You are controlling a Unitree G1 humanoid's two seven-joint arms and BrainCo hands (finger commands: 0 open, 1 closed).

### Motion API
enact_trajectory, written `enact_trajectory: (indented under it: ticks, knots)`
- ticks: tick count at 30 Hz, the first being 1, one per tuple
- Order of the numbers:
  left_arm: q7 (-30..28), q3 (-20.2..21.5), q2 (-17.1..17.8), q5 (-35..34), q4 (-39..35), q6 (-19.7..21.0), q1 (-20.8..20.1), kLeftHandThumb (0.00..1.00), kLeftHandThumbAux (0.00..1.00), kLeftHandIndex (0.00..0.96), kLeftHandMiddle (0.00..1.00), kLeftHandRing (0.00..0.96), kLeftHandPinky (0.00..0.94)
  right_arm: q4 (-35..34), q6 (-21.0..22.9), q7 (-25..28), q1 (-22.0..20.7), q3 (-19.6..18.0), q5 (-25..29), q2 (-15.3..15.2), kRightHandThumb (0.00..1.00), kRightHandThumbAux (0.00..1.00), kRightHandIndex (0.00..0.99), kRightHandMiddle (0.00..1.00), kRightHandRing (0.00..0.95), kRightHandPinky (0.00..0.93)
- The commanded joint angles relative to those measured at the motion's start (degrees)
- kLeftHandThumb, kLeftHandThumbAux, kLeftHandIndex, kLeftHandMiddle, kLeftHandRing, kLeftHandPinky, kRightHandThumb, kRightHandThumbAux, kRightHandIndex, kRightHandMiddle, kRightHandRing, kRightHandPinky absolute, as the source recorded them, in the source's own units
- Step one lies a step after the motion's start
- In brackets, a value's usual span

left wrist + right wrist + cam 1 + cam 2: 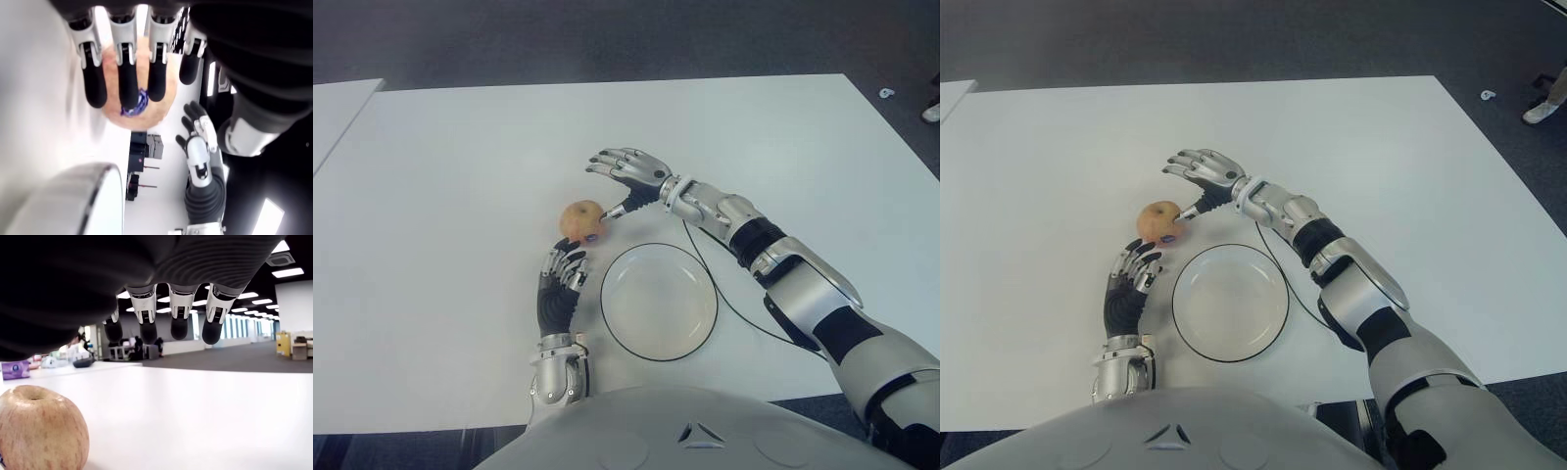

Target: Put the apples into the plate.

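One yellow-red apple with a purple sticker sits on the white table, just beyond the left rim of a white plate edged in black. My right hand hovers over the table to the apple's right, fingers spread, its thumb tip above the apple's right edge. The right wrist view has the apple low beside the straight fingers. My left hand lies on the near side of the apple, left of the plate, fingers stretched toward the fruit and holding nothing.
A thin black cable runs from my right wrist past the plate's right rim. A second white table stands at the far left. Dark floor lies beyond the table's far edge.
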Motion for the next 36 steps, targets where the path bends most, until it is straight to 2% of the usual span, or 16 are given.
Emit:
enact_trajectory:
  ticks: [1,8,18,23,36]
  knots:
    - [1.6,1.4,-1.7,1.0,-1.3,2.2,1.5,0.481,0.644,0.186,0.252,0.307,0.356,2.1,-0.1,-0.3,-1.7,0.9,-0.4,1.1,0.218,0.219,0.000,0.000,0.000,0.000]
    - [2.4,2.4,-1.5,1.8,-2.9,3.4,3.6,0.472,0.636,0.198,0.248,0.302,0.353,5.1,-0.1,-1.0,-2.8,1.6,-0.3,2.9,0.226,0.230,0.000,0.000,0.000,0.000]
    - [2.6,2.7,-1.2,2.7,-5.0,2.1,7.8,0.443,0.632,0.191,0.248,0.299,0.350,8.6,-0.1,-1.7,-3.8,2.4,-0.1,4.9,0.226,0.246,0.000,0.000,0.000,0.000]
    - [3.1,3.0,-0.9,3.2,-6.5,2.1,9.7,0.429,0.636,0.188,0.252,0.301,0.353,9.8,-0.5,-1.5,-4.3,3.0,-0.3,5.0,0.217,0.252,0.000,0.000,0.000,0.000]
    - [5.0,3.2,-1.3,4.7,-5.6,2.0,9.8,0.429,0.644,0.176,0.256,0.304,0.354,12.0,-0.8,-2.3,-4.4,5.6,-1.6,5.3,0.210,0.262,0.000,0.000,0.000,0.000]
